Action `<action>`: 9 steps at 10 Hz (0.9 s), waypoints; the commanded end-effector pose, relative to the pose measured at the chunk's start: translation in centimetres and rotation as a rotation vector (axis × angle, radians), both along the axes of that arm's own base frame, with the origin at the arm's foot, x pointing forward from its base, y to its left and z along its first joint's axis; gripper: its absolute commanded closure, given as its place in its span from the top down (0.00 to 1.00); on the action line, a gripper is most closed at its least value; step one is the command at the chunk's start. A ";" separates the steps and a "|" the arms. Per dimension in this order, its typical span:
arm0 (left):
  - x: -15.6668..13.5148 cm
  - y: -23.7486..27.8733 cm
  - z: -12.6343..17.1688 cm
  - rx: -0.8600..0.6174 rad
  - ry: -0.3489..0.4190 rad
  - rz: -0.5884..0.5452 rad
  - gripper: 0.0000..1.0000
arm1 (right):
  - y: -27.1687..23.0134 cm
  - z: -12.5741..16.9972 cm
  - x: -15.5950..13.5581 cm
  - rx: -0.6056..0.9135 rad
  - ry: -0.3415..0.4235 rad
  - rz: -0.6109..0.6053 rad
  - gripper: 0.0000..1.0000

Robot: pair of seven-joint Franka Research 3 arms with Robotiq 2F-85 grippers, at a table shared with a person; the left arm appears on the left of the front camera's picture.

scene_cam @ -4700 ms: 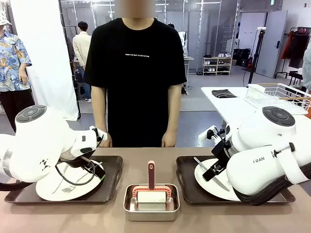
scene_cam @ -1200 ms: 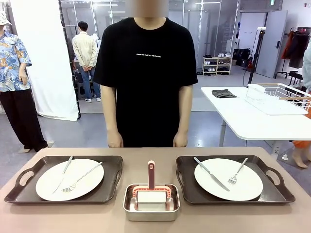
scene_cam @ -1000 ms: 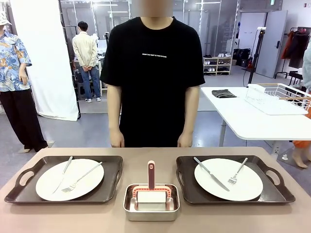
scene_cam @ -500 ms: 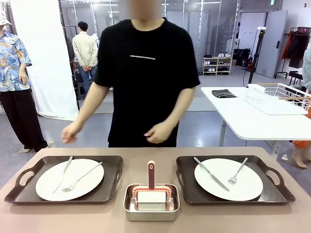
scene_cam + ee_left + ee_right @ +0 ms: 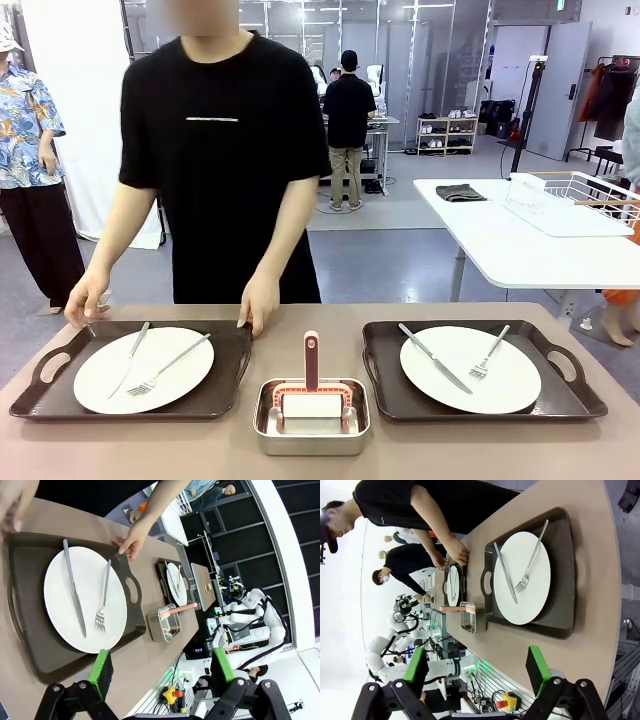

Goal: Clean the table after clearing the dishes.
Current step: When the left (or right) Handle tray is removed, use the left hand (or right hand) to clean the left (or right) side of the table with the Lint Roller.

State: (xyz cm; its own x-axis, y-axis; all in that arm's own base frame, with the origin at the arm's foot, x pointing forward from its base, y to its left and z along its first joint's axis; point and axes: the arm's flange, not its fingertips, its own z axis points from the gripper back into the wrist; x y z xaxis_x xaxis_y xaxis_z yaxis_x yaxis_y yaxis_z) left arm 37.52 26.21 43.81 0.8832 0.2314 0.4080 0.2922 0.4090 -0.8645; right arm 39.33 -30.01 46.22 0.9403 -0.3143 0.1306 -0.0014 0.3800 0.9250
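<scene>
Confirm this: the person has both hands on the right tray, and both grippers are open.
Wrong tray: the person's hands are on the left tray, as the front view shows. The left gripper and the right gripper are open.

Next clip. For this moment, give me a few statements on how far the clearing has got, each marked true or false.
1. The person has one hand and the other hand at the far rim of the left tray. True.
2. The plate on the robot's right is bare. False: a knife and a fork lie on the right plate.
3. The steel pan sits between the two trays. True.
4. The left gripper is shut on a fork. False: the left gripper is open and holds nothing.
5. The right tray is off the table. False: the right tray stands on the table.
</scene>
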 end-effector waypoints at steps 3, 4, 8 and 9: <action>-0.1 0.1 0.1 -0.001 -0.003 0.003 1.00 | 0.1 0.3 0.1 -0.002 0.007 -0.007 1.00; -0.1 0.1 0.1 -0.001 -0.003 0.003 1.00 | 0.1 0.3 0.1 -0.002 0.007 -0.007 1.00; -0.1 0.1 0.1 -0.001 -0.003 0.003 1.00 | 0.1 0.3 0.1 -0.002 0.007 -0.007 1.00; -0.1 0.1 0.1 -0.001 -0.003 0.003 1.00 | 0.1 0.3 0.1 -0.002 0.007 -0.007 1.00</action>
State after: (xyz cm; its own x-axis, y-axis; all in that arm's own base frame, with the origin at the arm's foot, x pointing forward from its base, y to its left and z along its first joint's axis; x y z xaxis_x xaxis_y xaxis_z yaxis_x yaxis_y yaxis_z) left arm 37.52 26.21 43.81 0.8832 0.2314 0.4080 0.2922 0.4090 -0.8645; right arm 39.33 -30.01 46.22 0.9403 -0.3143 0.1306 -0.0014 0.3800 0.9250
